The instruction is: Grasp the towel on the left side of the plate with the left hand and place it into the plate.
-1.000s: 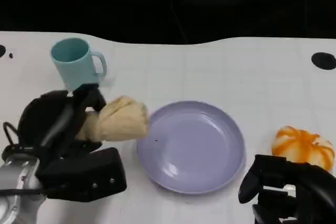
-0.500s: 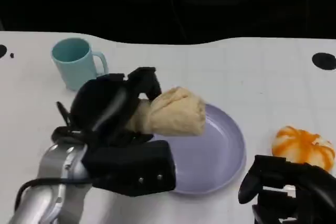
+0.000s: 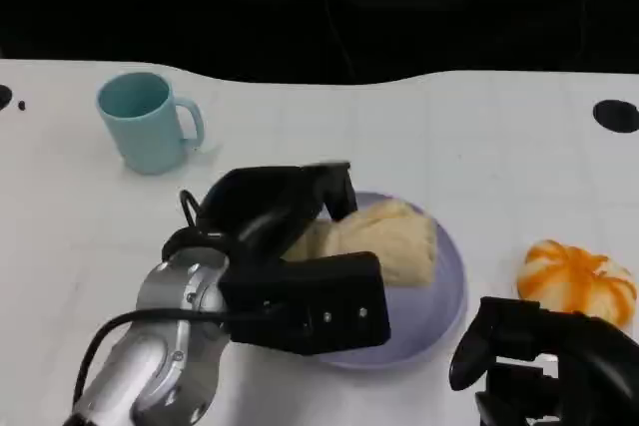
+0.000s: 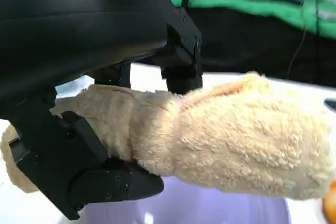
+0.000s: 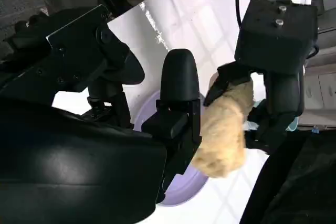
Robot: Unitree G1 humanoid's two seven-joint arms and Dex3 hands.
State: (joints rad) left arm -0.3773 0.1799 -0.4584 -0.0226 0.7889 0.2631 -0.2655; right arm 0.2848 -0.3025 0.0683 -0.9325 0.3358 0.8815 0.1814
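A rolled beige towel (image 3: 384, 241) hangs over the middle of the lilac plate (image 3: 447, 286), gripped by my left hand (image 3: 275, 212). In the left wrist view the black fingers (image 4: 173, 51) wrap the towel (image 4: 231, 129) around its middle, with the plate (image 4: 210, 208) just beneath. The right wrist view shows the same towel (image 5: 223, 129) held above the plate (image 5: 181, 190) by my left hand (image 5: 273, 77). My right hand (image 3: 544, 361) rests at the table's near right, fingers curled, holding nothing.
A light blue mug (image 3: 147, 120) stands at the back left. An orange and white pumpkin-shaped object (image 3: 577, 281) lies right of the plate, close to my right hand. A black round mark (image 3: 615, 115) sits at the far right.
My left hand has carried the towel rightward from the plate's left side to above the plate's middle. The right hand has stayed put.
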